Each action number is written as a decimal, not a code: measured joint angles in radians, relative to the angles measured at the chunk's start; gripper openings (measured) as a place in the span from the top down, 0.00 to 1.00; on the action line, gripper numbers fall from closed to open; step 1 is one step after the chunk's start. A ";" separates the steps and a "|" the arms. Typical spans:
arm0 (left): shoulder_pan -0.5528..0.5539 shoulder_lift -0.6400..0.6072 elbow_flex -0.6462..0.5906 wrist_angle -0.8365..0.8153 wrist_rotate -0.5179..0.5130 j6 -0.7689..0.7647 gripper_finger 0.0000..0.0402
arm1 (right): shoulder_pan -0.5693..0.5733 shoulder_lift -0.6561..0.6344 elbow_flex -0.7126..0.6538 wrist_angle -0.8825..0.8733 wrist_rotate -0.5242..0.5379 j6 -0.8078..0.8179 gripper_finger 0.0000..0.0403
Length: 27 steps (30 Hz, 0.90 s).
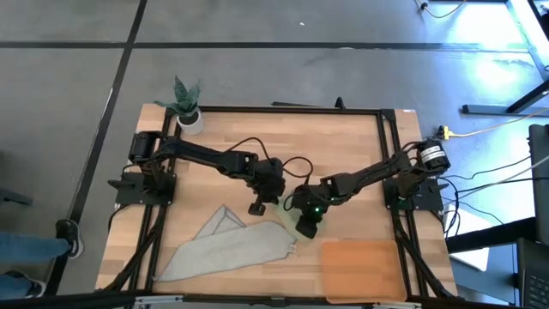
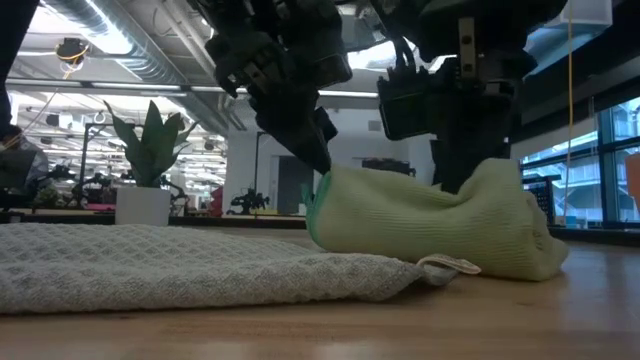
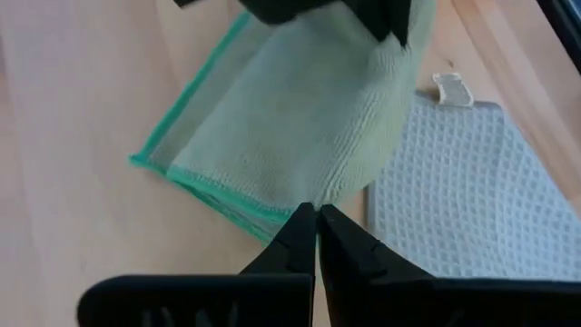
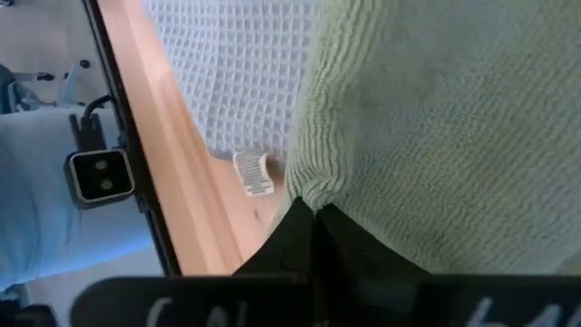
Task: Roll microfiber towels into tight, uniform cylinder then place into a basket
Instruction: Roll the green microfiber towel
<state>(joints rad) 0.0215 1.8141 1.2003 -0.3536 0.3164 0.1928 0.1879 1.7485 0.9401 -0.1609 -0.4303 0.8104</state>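
- Green towel (image 2: pixel 430 215) bundled mid-worktop, overlapping grey towel's (image 1: pixel 227 249) corner; rolling step.
- Left gripper (image 3: pixel 316 227) jaws closed at its hemmed edge; right gripper (image 4: pixel 313 218) jaws pinch a fold.
- Next, likely: tighten roll, carry to basket (image 1: pixel 360 268).

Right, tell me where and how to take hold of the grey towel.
Judging by its pose, the grey towel is best gripped at the edge next to its white tag, coming down from above. It lies flat and spread on the table, so only an edge offers something to pinch, though the green towel sits right beside that corner.
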 joint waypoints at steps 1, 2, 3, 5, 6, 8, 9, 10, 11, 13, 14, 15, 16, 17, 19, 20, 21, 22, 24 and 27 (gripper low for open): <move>0.000 0.000 0.000 0.007 -0.002 0.000 1.00 | 0.000 0.000 -0.001 0.005 0.010 0.000 0.99; 0.000 0.000 0.000 0.014 -0.004 0.000 1.00 | 0.000 0.000 -0.001 0.012 0.014 0.000 0.99; 0.000 0.000 0.000 0.023 -0.008 -0.002 1.00 | 0.000 0.000 -0.001 0.021 0.021 0.000 0.99; 0.000 0.000 0.000 0.036 -0.024 -0.006 1.00 | 0.000 0.000 -0.001 0.046 0.030 -0.003 0.99; 0.002 0.000 0.000 0.042 -0.034 -0.007 1.00 | 0.000 0.000 -0.001 0.064 0.031 -0.007 0.99; 0.003 0.000 0.000 0.057 -0.074 -0.027 1.00 | 0.000 0.000 -0.001 0.107 0.030 -0.037 0.99; 0.005 0.000 0.000 0.065 -0.095 -0.031 1.00 | 0.000 0.000 -0.001 0.130 0.024 -0.054 0.99; 0.008 0.000 0.000 0.073 -0.106 -0.033 1.00 | 0.000 0.000 -0.001 0.151 0.019 -0.063 0.99; 0.011 0.000 0.000 0.080 -0.109 -0.033 1.00 | -0.001 -0.001 -0.001 0.159 0.021 -0.069 0.99; 0.017 0.000 0.000 0.088 -0.109 -0.034 1.00 | -0.001 -0.002 -0.009 0.169 0.030 -0.076 0.99; 0.019 0.000 0.000 0.087 -0.110 -0.037 1.00 | -0.001 -0.002 -0.024 0.184 0.042 -0.066 0.99; 0.020 0.000 0.000 0.087 -0.111 -0.043 1.00 | -0.001 -0.002 -0.044 0.210 0.054 -0.052 0.99; 0.020 -0.001 0.000 0.087 -0.113 -0.051 1.00 | -0.001 -0.002 -0.068 0.253 0.063 -0.032 0.99; 0.020 0.000 0.000 0.088 -0.114 -0.052 1.00 | -0.001 -0.002 -0.098 0.315 0.070 -0.010 0.99; 0.019 -0.001 0.000 0.094 -0.116 -0.052 1.00 | 0.000 -0.002 -0.162 0.449 0.101 0.063 0.99; 0.019 -0.001 0.000 0.099 -0.116 -0.052 1.00 | 0.000 -0.002 -0.196 0.507 0.118 0.101 0.99; 0.018 -0.001 0.000 0.104 -0.116 -0.052 1.00 | 0.000 -0.002 -0.225 0.560 0.132 0.132 0.99; 0.018 0.000 0.000 0.110 -0.116 -0.052 1.00 | 0.000 -0.002 -0.249 0.618 0.146 0.155 0.99; 0.018 -0.001 0.000 0.114 -0.114 -0.052 1.00 | 0.000 -0.007 -0.278 0.691 0.176 0.192 0.99; 0.018 -0.001 0.000 0.122 -0.086 -0.052 1.00 | 0.000 -0.011 -0.294 0.695 0.211 0.234 0.99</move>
<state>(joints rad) 0.0391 1.8133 1.2003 -0.2317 0.2305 0.1411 0.1875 1.7374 0.6458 0.5342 -0.2195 1.0439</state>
